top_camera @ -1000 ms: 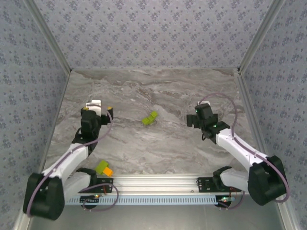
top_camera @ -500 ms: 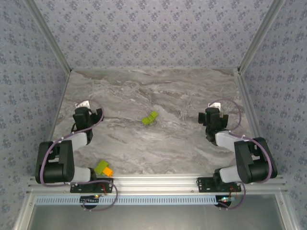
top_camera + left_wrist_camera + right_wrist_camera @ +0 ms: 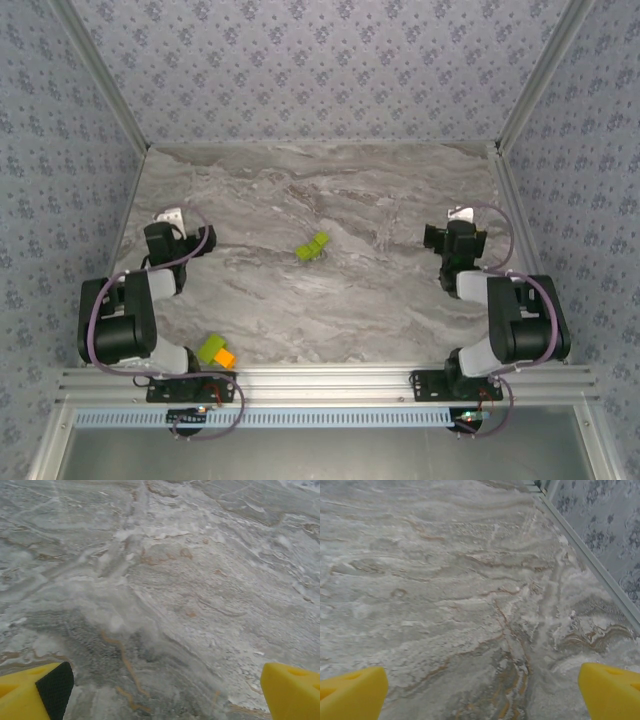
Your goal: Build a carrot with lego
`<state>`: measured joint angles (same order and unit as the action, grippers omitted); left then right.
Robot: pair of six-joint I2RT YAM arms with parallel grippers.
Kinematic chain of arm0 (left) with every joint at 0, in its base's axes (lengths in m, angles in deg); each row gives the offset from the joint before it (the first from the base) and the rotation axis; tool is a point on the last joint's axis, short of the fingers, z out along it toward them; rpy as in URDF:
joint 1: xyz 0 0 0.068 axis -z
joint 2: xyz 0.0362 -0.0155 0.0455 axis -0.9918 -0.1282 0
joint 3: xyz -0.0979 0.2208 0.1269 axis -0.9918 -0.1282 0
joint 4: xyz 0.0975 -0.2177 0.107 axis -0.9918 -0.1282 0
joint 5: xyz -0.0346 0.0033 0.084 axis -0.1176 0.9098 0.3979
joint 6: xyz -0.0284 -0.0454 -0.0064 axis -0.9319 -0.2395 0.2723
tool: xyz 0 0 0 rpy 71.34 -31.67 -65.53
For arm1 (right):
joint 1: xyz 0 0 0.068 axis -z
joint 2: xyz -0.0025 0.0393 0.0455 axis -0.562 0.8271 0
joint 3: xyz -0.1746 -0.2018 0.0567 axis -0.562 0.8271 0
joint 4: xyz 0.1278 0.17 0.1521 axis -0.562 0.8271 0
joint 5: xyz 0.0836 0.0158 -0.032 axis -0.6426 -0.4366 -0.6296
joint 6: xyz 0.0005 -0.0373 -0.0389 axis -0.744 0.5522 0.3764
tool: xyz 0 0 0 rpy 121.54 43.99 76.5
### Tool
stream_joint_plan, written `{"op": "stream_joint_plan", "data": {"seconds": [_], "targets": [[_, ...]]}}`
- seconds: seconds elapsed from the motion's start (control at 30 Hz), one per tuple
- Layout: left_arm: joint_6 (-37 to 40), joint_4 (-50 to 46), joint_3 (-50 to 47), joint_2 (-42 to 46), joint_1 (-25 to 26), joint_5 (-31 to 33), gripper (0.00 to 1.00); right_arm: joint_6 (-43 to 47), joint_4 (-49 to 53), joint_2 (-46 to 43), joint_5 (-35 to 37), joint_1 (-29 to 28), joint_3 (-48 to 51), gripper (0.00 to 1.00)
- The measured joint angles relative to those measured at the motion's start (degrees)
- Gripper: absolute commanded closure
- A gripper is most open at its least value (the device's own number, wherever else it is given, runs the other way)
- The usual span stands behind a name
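The carrot (image 3: 218,352), a lime-green brick joined to an orange one, lies at the table's near edge beside the left arm's base. A clump of lime-green lego (image 3: 313,247) sits near the middle of the marble table. My left gripper (image 3: 172,230) hangs over the left side of the table, far from both, with the arm folded back. In the left wrist view the left gripper (image 3: 165,692) is open, its yellow fingers (image 3: 30,695) wide apart over bare marble. My right gripper (image 3: 458,232) is at the right side, and in its wrist view the right gripper (image 3: 482,692) is also open and holds nothing.
Patterned walls enclose the table on three sides, and the right wall's metal edge (image 3: 590,560) runs close past the right gripper. An aluminium rail (image 3: 320,382) with both arm bases crosses the near edge. Marble table (image 3: 330,310) lies open between the arms.
Both arms have folded back toward their bases. The left gripper has swung outward to the left and the right gripper outward to the right. The bricks have not moved.
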<state>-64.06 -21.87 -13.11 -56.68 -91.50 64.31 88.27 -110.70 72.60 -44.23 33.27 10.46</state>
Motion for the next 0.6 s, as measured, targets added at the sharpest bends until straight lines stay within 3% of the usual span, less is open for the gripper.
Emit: {"op": "stream_joint_plan", "data": {"seconds": [0.3,0.6], "targets": [[3.74,9.55,-3.23,-1.33,5.09,0.37,0.03,0.24,-9.25,0.83,-3.50,-0.07,3.67,0.00],[4.85,10.47,-4.22,-2.21,6.64,4.92,0.03,1.09,-10.56,1.86,-8.20,1.05,5.05,0.00]]}}
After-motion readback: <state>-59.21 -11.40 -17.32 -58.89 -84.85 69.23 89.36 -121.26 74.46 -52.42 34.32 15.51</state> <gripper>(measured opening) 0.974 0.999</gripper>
